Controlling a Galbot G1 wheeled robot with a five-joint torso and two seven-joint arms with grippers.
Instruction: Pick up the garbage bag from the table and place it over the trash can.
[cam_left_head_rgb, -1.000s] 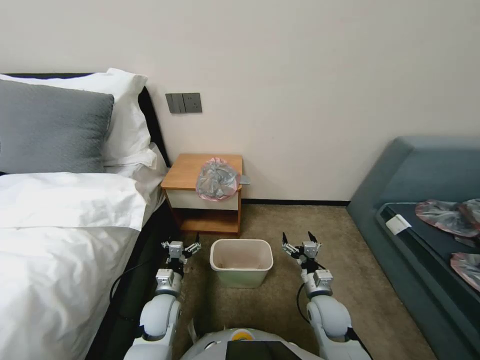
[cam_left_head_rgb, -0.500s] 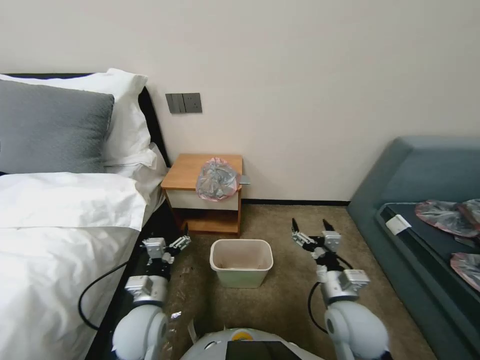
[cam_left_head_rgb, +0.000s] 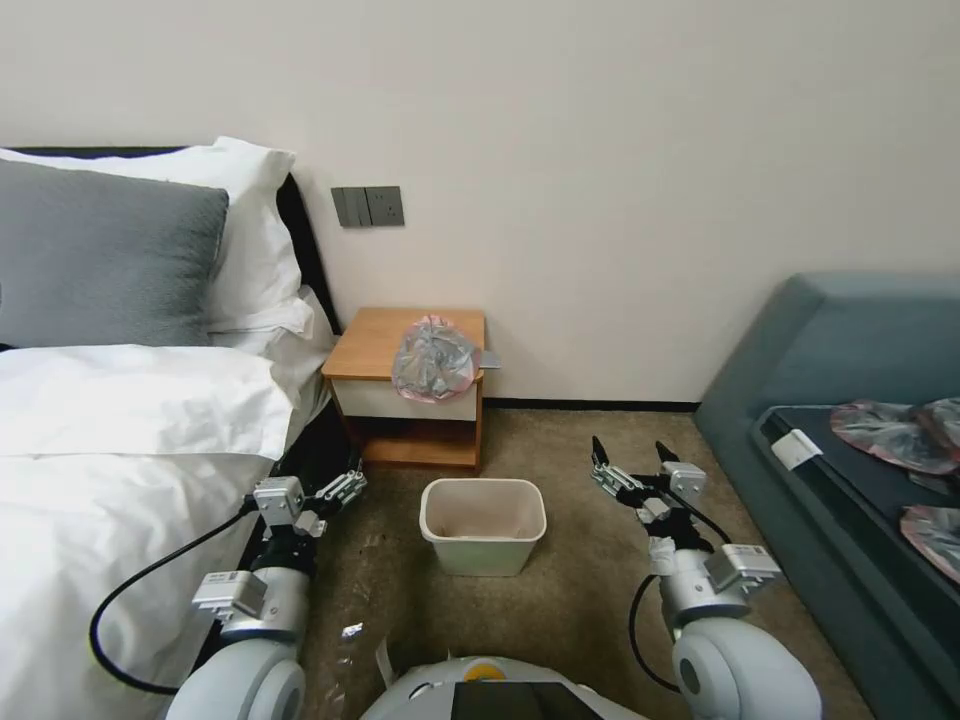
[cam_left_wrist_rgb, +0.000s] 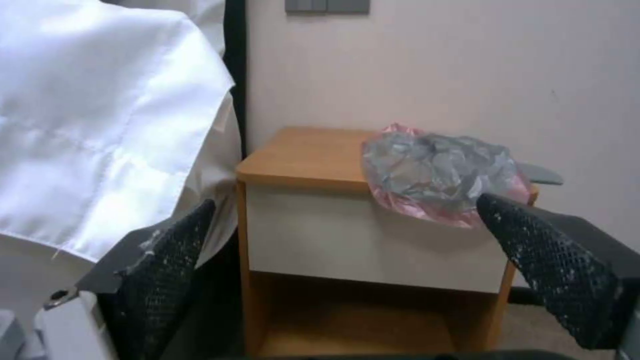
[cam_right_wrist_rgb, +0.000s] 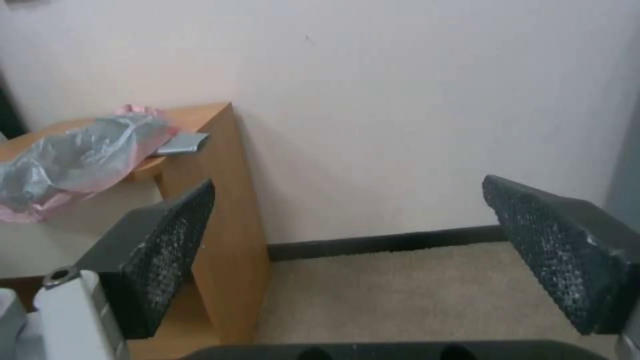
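Left end effector (cam_left_head_rgb: 335, 490) raised by the bed (cam_left_head_rgb: 120, 470), left of the bin (cam_left_head_rgb: 483, 523), fingers apart, empty. Right end effector (cam_left_head_rgb: 632, 462) raised over the carpet, right of the bin, fingers (cam_right_wrist_rgb: 553, 260) wide apart, empty. Bag (cam_left_head_rgb: 434, 358) bunched on the surface (cam_left_head_rgb: 375, 340) at its near right corner, pink rim overhanging the drawer front; well beyond both end effectors. Bin upright on the floor, just near of the surface.
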